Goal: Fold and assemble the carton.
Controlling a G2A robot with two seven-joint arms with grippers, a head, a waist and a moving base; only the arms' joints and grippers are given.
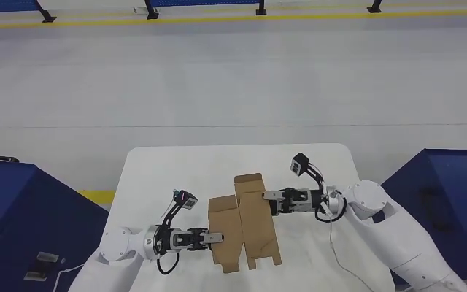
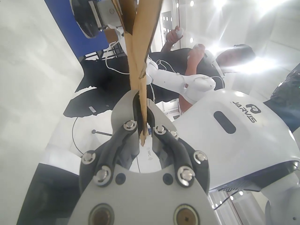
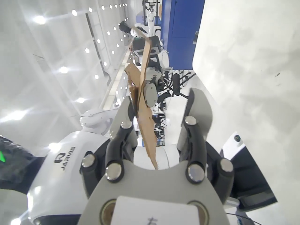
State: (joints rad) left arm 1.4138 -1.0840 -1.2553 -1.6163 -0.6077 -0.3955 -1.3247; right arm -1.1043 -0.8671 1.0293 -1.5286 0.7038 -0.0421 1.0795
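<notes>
Evidently light and bendy, the carton (image 1: 244,219), best gripped by its edges, is pinched by the left gripper (image 2: 141,105) while the right gripper (image 3: 161,99) gapes around it.

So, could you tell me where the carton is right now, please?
In the top view the carton is over the near middle of the table, between the grippers: left gripper shut on its left edge, right gripper open around its right edge.

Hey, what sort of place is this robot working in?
Likely a robotics test hall or lab: a broad pale floor with a yellow line, blue cabinets flanking the white table, rows of ceiling lights.
</notes>
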